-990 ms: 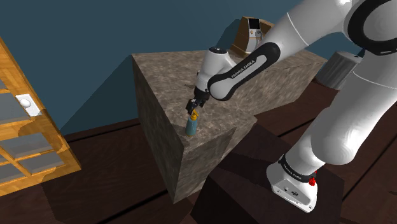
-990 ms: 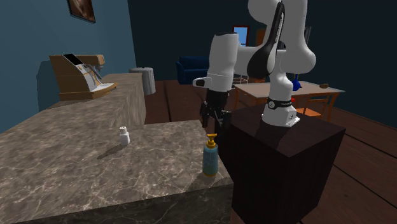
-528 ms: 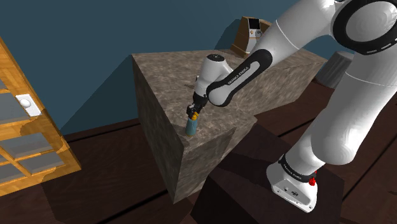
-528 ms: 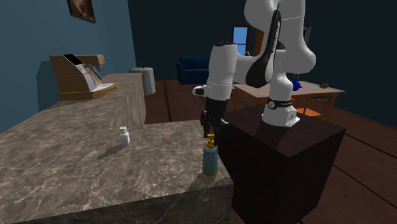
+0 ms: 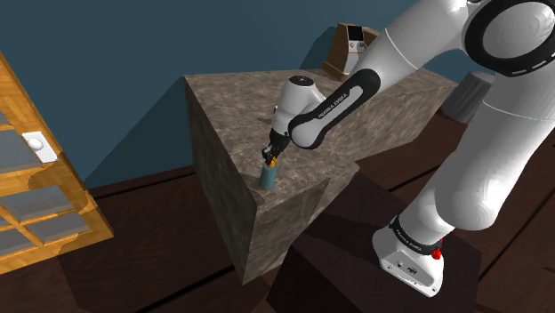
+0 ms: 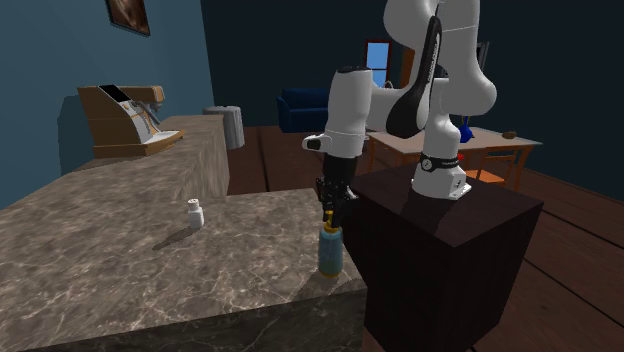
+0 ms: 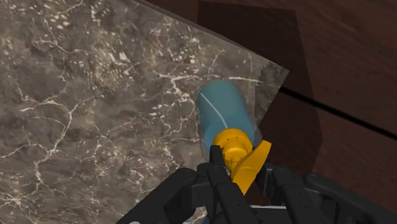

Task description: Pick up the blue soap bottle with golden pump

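The soap bottle [image 6: 330,252] stands upright on the near right corner of the stone counter [image 6: 120,260], as the second exterior view shows it. Its blue body [image 7: 222,113] is just inside the two edges that meet there, with the wood floor [image 7: 343,76] beyond them. The gripper [image 7: 245,167] comes straight down on the golden pump [image 7: 236,149], and its fingers [image 7: 218,167] are clamped on the pump's sides, with the spout sticking out between them. In the shoulder view the gripper [image 5: 270,160] sits right on top of the bottle [image 5: 266,177]. Just to the right is the dark stand [image 6: 450,250], close to the counter's edge. To the left and far side the counter spreads wide. A small white bottle [image 6: 195,213] stands well apart on the left.
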